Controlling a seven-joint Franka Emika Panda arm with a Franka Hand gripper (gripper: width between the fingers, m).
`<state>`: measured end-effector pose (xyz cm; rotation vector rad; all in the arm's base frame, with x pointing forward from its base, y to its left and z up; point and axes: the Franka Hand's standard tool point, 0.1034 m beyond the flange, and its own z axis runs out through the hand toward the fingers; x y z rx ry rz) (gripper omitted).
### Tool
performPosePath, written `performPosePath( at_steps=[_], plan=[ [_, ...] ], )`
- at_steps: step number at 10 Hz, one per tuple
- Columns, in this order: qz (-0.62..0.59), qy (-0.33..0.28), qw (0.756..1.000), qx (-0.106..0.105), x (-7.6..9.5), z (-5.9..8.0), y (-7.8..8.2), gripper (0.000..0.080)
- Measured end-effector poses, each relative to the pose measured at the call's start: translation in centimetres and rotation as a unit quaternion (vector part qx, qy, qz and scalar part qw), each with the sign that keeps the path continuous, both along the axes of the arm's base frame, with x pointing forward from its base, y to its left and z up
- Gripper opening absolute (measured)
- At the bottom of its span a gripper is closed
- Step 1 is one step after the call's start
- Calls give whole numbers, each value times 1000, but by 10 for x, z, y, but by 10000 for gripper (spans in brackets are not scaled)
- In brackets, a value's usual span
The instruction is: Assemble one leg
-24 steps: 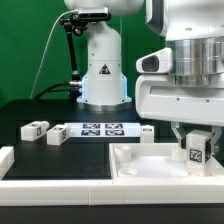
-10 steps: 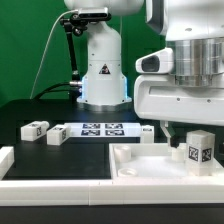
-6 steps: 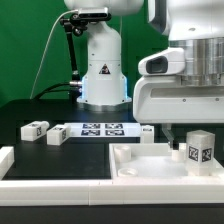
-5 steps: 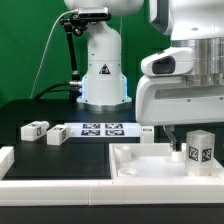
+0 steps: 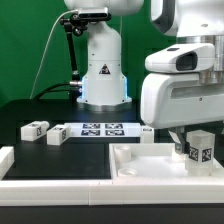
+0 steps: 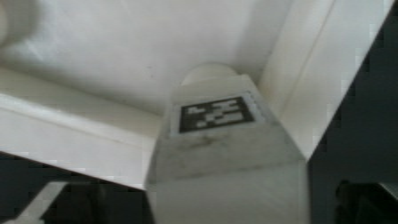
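A white leg (image 5: 202, 148) with a black-and-white tag stands upright at the near right corner of the large white tray-shaped part (image 5: 140, 168), at the exterior view's right. My gripper (image 5: 192, 140) comes down over it from above, with the jaws on either side of the leg, wide open. In the wrist view the leg (image 6: 217, 130) runs from between my dark fingers (image 6: 43, 203) down to the inner corner of the tray part (image 6: 107, 45). The contact at its foot is hidden.
Two more legs (image 5: 35, 129) (image 5: 57, 134) lie on the dark table at the exterior view's left, and a third (image 5: 146, 132) behind the tray part. The marker board (image 5: 100, 129) lies between them. A white rim (image 5: 5, 160) stands at the near left. The arm's base (image 5: 102, 75) stands behind.
My gripper and wrist have shifted a little to the exterior view's right and turned. The leg has not moved with them and stays upright in the tray part.
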<state>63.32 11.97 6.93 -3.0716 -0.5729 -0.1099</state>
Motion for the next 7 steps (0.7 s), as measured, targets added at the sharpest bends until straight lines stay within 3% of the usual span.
performPosePath(
  at_steps=[1,2,3,4,5,7],
  plan=[
    [-1,0,1000,0,0,0,0,553],
    [-9,0,1000,1,0,0,0,553],
    [-16,1,1000,1,0,0,0,369],
    [-17,1,1000,1,0,-1,-1,289],
    [-18,1,1000,1,0,-1,-1,289],
    [-168,4,985,25,1,-2,-3,289]
  ],
)
